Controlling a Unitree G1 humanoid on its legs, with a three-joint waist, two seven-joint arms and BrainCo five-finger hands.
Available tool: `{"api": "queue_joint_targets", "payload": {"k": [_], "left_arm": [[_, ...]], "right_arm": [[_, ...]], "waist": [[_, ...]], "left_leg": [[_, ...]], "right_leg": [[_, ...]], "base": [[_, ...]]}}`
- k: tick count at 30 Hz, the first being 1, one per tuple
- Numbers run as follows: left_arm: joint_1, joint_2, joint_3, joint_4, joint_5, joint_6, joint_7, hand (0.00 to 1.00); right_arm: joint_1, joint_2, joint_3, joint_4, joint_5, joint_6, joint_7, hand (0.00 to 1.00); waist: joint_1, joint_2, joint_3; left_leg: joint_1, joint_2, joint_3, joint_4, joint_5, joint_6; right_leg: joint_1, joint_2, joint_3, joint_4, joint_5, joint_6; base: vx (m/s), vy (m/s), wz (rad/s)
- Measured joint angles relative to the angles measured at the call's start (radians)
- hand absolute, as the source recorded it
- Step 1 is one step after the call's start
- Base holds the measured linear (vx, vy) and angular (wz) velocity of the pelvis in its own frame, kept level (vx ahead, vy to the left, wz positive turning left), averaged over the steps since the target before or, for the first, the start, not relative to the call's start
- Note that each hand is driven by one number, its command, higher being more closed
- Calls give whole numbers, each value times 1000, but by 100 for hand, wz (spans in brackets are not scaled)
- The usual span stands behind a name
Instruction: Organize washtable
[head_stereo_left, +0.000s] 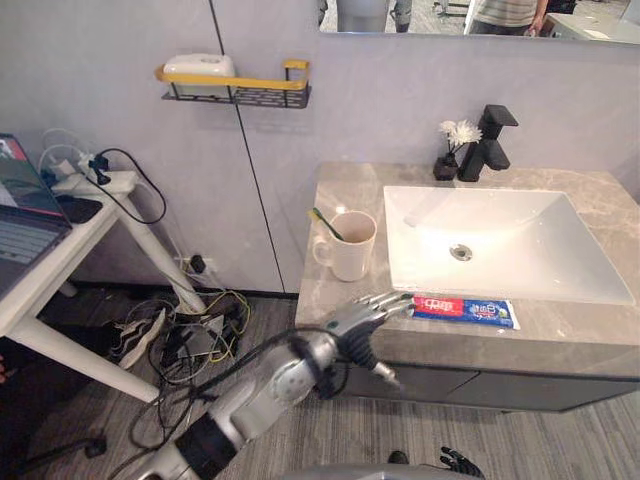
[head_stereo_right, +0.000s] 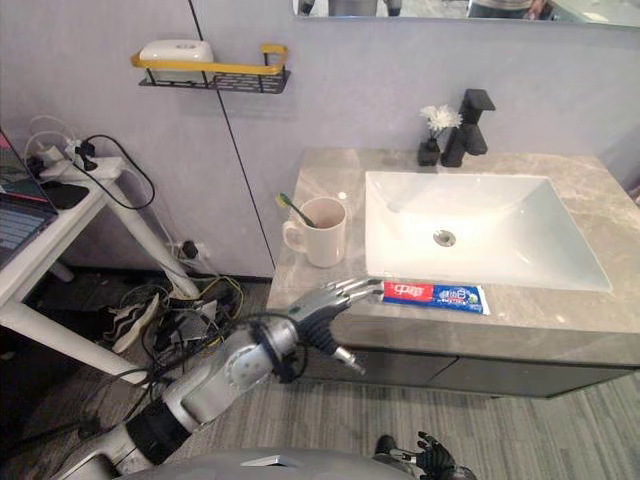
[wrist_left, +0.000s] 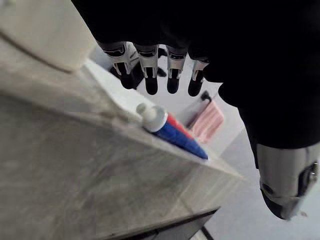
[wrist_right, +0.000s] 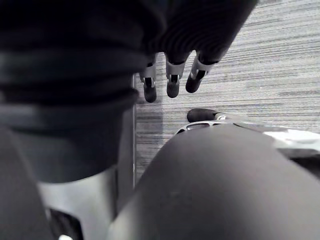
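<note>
A red, white and blue toothpaste tube (head_stereo_left: 466, 310) lies flat along the front edge of the marble washtable (head_stereo_left: 345, 195), just before the white sink (head_stereo_left: 540, 250). My left hand (head_stereo_left: 372, 312) reaches in from the lower left, open, fingers straight, their tips at the tube's white cap end. In the left wrist view the fingers (wrist_left: 150, 70) hover just above the cap of the tube (wrist_left: 172, 132). A white mug (head_stereo_left: 350, 245) holding a toothbrush (head_stereo_left: 325, 224) stands left of the sink. My right hand (wrist_right: 172, 82) hangs low over the floor, fingers relaxed.
A black faucet (head_stereo_left: 490, 140) and a small vase of white flowers (head_stereo_left: 455, 140) stand behind the sink. A wall shelf (head_stereo_left: 235, 88) carries a white box (head_stereo_left: 198, 68). A white desk (head_stereo_left: 60, 250) with a laptop (head_stereo_left: 20, 210) stands at the left, tangled cables (head_stereo_left: 190, 335) on the floor beneath.
</note>
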Motion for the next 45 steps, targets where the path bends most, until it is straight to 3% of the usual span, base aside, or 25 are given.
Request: {"api": "queue_joint_targets", "payload": {"k": [2, 5, 7, 11, 26, 45], "left_arm": [[2, -6, -24, 1, 0, -2, 1, 0], [-146, -97, -155, 100, 59, 13, -19, 0], [-256, -188, -163, 224, 69, 25, -26, 0], [-300, -212, -163, 242, 76, 50, -26, 0], [-300, -208, -162, 235, 76, 60, -6, 0], [-298, -185, -143, 82, 74, 54, 19, 0]], "right_arm": [[1, -1, 4, -1, 0, -1, -2, 0], [-4, -3, 10, -1, 0, 2, -10, 0], [-16, -3, 14, -1, 0, 4, -21, 0], [-24, -3, 15, -8, 0, 9, -21, 0], [-25, -1, 17, -16, 0, 10, -24, 0], [-19, 4, 17, -37, 0, 10, -25, 0]], "waist": [[-2, 0, 0], [-3, 1, 0], [-24, 6, 3], [-54, 15, 6], [-54, 3, 23], [-54, -5, 35]], "left_leg": [[0, 0, 1, -2, 0, 0], [-1, -1, 3, -5, 0, 0], [3, 0, 8, -10, 0, 0], [14, 1, 13, -21, 1, -1], [15, 0, 10, -25, 1, -1], [15, 0, 11, -24, 1, -1]], "right_leg": [[-1, 0, 1, 0, -1, 1], [-3, 0, 2, 0, -2, 2], [-4, 2, 4, 0, -2, 2], [-6, 5, 11, -1, -2, 2], [-4, 2, 5, -1, -2, 2], [-4, 2, 3, -1, -2, 2]], "base": [[0, 0, 0], [1, 3, -1], [4, -4, -10], [29, -6, -9], [1, 1, 1], [0, 0, 0]]}}
